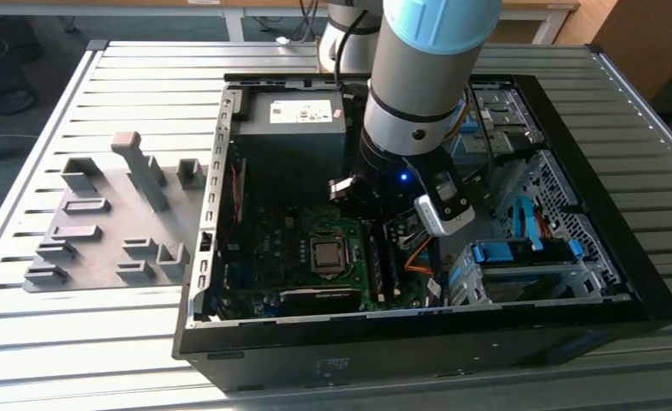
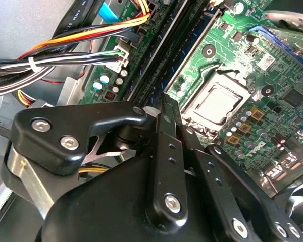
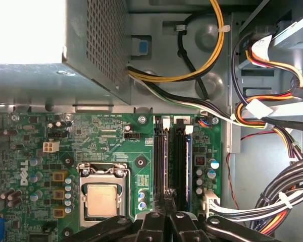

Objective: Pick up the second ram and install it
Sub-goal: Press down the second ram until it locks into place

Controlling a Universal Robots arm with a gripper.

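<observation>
In the first wrist view the second ram (image 3: 188,166) shows edge-on as a thin blue strip standing in the outermost memory slot of the motherboard (image 3: 106,136), with a darker stick (image 3: 179,166) in the slot beside it. My gripper (image 3: 166,197) is shut, its fingertips pressed together low over the near end of the slots, a little to one side of the blue strip. I cannot tell whether they touch it. The second wrist view shows the black fingers (image 2: 164,146) closed with no gap. In the exterior view the gripper (image 1: 370,204) reaches down inside the open computer case (image 1: 627,282).
The processor socket (image 3: 102,199) lies beside the slots. Bundled cables (image 3: 272,201) and the power supply box (image 3: 91,50) crowd the board's edges. Drive cages (image 1: 519,265) fill the case at the exterior view's right. A grey fixture plate (image 1: 96,248) with plastic blocks lies outside the case.
</observation>
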